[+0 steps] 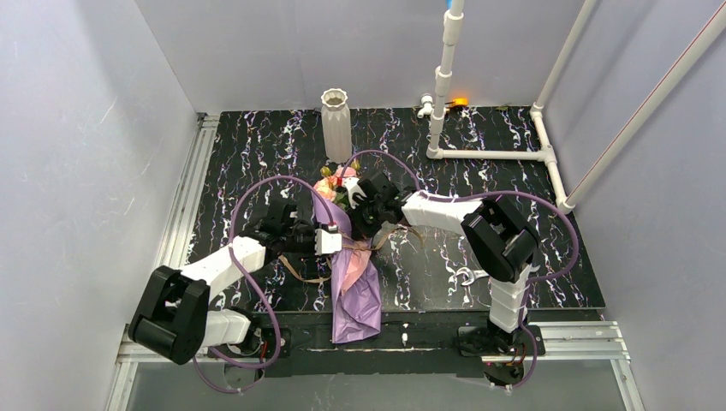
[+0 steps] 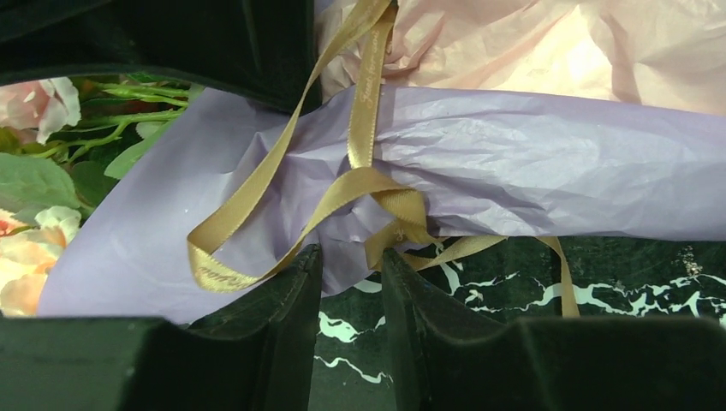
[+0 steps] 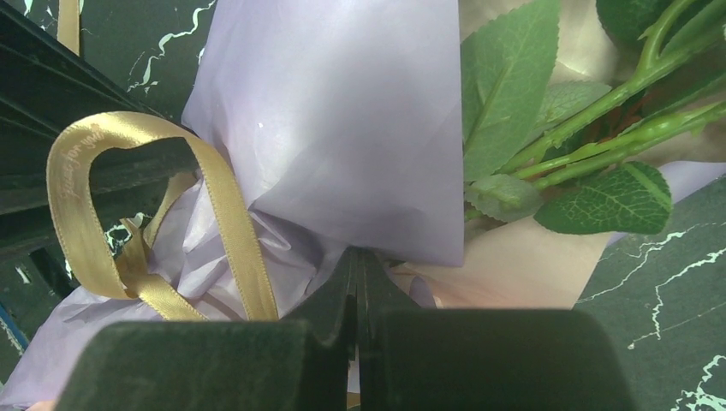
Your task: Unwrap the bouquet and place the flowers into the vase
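The bouquet lies on the bench between both arms, wrapped in purple paper with the tan-gold ribbon knotted round its waist. Its blooms point toward the vase, upright just beyond it, and the white pipes stand well apart from the bouquet. The left arm reaches in low beside the bouquet, its left jaws partly open and holding nothing, the ribbon knot just ahead of the gap; the right arm bends in from the opposite side, its right jaws pressed together at the paper's edge, and whether paper is pinched cannot be told.
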